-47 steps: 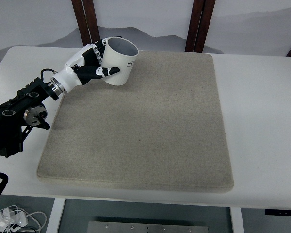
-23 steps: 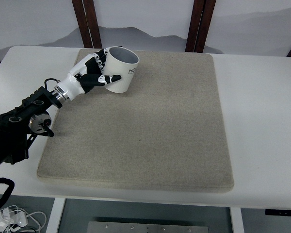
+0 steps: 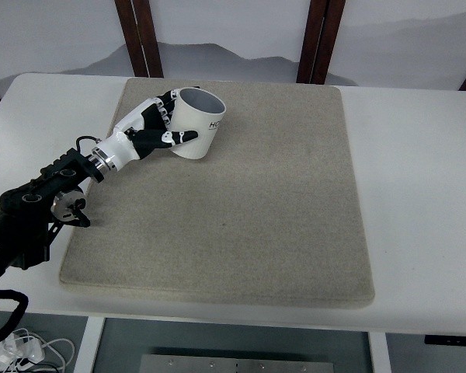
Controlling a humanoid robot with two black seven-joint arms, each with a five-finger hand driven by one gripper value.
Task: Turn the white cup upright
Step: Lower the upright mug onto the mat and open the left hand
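A white cup (image 3: 199,125) with dark lettering on its side is at the back left of the grey mat (image 3: 241,202), mouth up and tilted slightly to the right. My left hand (image 3: 157,127) is shut on the cup, its fingers (image 3: 165,105) round the far side and the thumb along the near side. The black left arm (image 3: 39,206) comes in from the lower left. I cannot tell whether the cup's base touches the mat.
The mat lies on a white table (image 3: 419,179). Two dark wooden posts (image 3: 320,39) stand behind the table's back edge. Cables lie on the floor at the bottom left.
The left hand has carried the cup down and slightly right toward the mat, and the cup now stands closer to upright.
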